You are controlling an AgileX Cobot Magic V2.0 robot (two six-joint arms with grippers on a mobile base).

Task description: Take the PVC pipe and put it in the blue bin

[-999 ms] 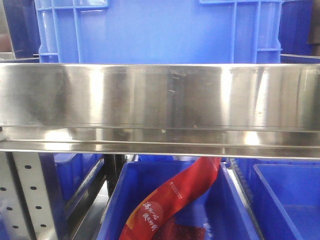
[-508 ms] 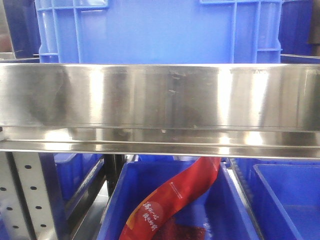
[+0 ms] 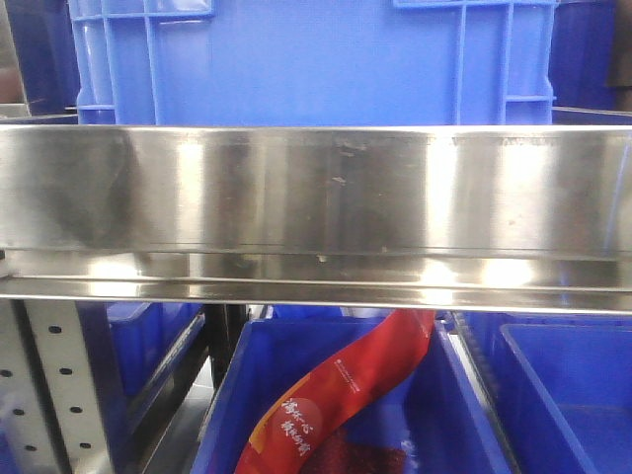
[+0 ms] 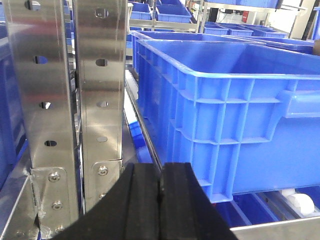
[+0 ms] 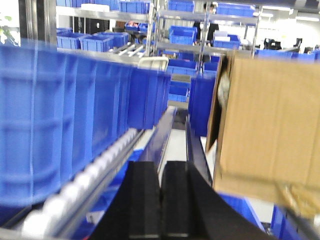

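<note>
Both claws are pressed together on nothing: the left gripper (image 4: 160, 192) sits low before a perforated steel upright (image 4: 100, 85) and a large blue plastic bin (image 4: 235, 115), while the right gripper (image 5: 161, 200) faces a blurred roller lane (image 5: 90, 175) and a brown cardboard box (image 5: 270, 125). No PVC pipe shows in any view. Judging by its material, it should be light, stiff and slick, so take it mid-length. Only the front view shows the red printed pouch (image 3: 346, 390), lying in a lower bin.

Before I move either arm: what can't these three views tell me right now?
- PVC pipe: in no view.
- Blue bin interior: front view, hidden by its wall and the steel shelf rail.
- Lower bin with the red bag: cut off by the bottom edge.
- Right wrist view: blurred; cardboard box blocks the right side.
- Left hand and right hand: both shut, empty.
</note>
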